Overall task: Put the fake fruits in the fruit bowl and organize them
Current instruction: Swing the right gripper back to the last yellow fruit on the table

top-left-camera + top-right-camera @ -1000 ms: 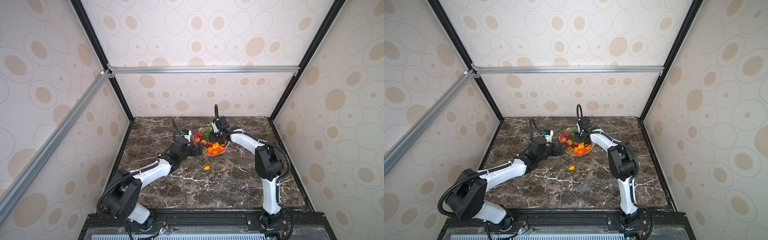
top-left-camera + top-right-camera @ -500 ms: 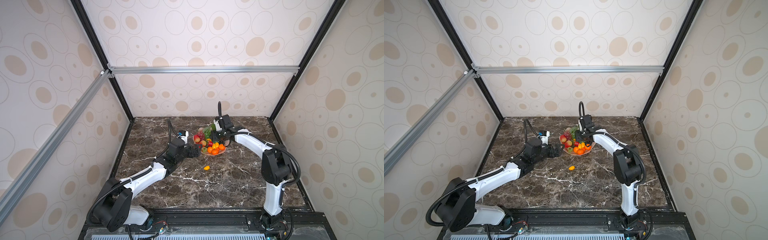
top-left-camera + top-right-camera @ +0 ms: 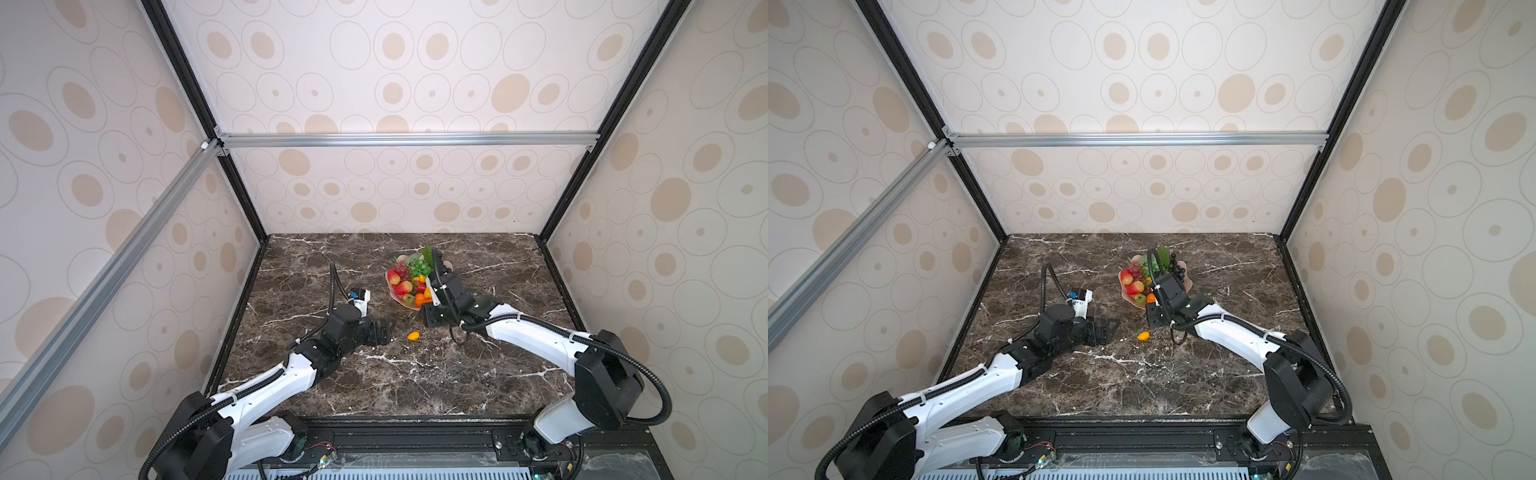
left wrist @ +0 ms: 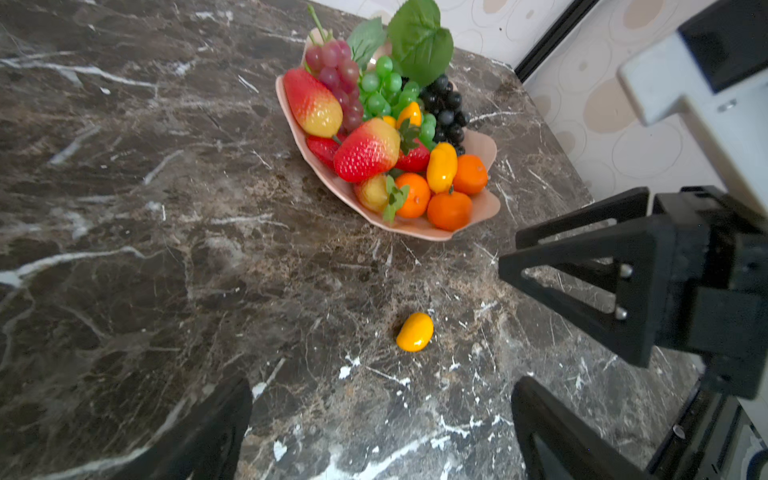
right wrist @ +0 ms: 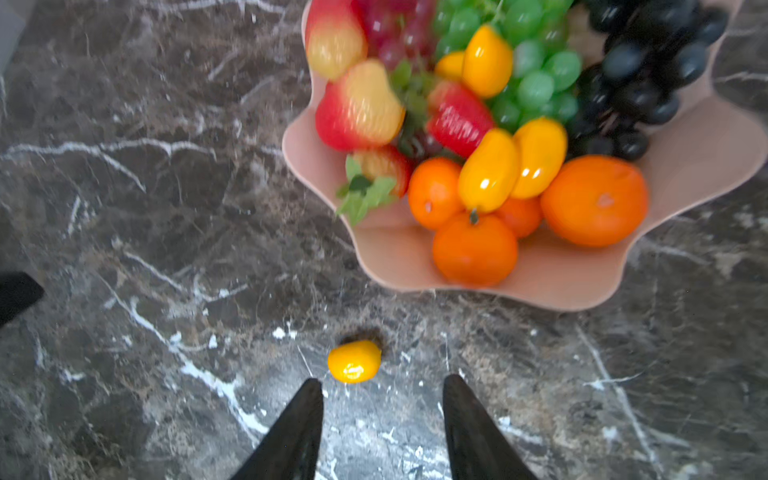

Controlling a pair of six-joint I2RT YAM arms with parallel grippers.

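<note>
**One small oval lies on the counter, the rest sits in the bowl**

Cream walls (image 3: 415,62) printed with beige ovals close in the back and both sides, framed by black posts (image 3: 195,112) and aluminium rails (image 3: 407,139). The counter (image 3: 415,386) is dark brown marble with white veins.

Two white and black arms reach in from the near edge. The left tool (image 4: 382,386) hangs low over the counter with its jaws spread wide and nothing between them. The right tool (image 5: 382,382) has its jaws partly apart and also holds nothing.

The pale pink fruit bowl (image 4: 415,228) stands toward the back of the counter, about midway across in both top views. The fake fruits (image 4: 365,149) are heaped in it: strawberries, tangerines, small yellow-orange ovals, and red, green and black grapes under green leaves.

One yellow-orange oval (image 3: 413,335) lies on the bare marble near the bowl's front rim. It sits between the two tools, just beyond the right tool's tips, touching neither.
</note>
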